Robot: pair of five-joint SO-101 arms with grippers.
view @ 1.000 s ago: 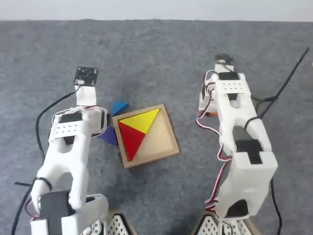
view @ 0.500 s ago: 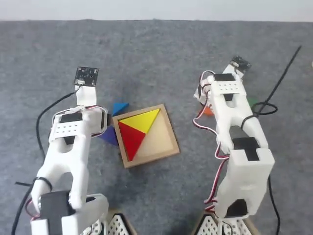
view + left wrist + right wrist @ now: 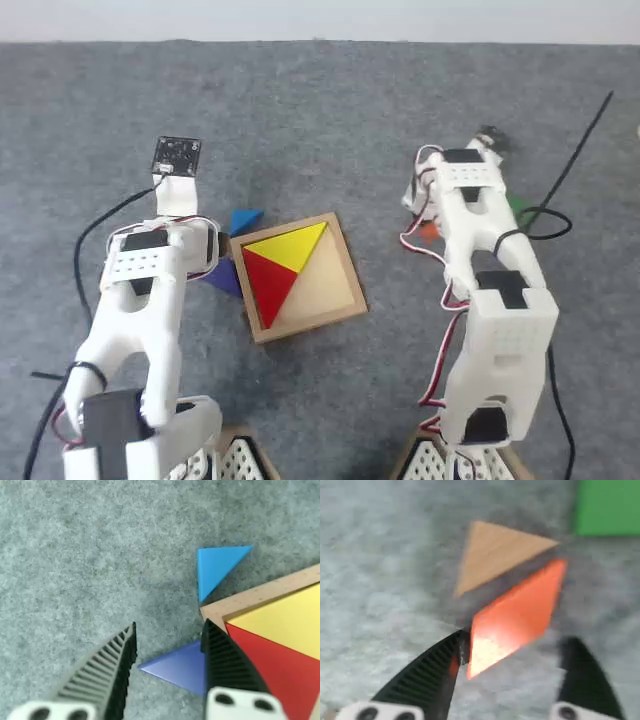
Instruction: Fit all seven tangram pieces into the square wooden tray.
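1. Yellow and red are home. The yellow triangle (image 3: 290, 247) and the red triangle (image 3: 268, 280) lie flat in the tray (image 3: 345, 300), filling its 9-to-12 o'clock half. The other half is bare wood.
2. By my count five pieces are left, so I judge the job under a third done.
3. The light blue triangle (image 3: 245, 219) lies on the grey carpet (image 3: 330, 120) just off the tray's 11 o'clock corner. The dark blue triangle (image 3: 180, 667) lies at the tray's 9 o'clock side, close to the wall.
4. My left gripper (image 3: 170, 627) hangs there with its fingers spread, gripping nothing. One finger is over the dark blue triangle beside the tray corner.
5. Well apart, at the tray's 2 o'clock, lie the orange piece (image 3: 515, 615), the tan triangle (image 3: 495, 555) just beside it, and the green piece (image 3: 610, 507) nearby.
6. My right gripper (image 3: 517, 640) is spread around the orange piece, not clamped on it.
7. In the way: the tray wall crowds the left fingers, the tan triangle crowds the orange piece, and a black cable (image 3: 575, 170) trails past the green piece.
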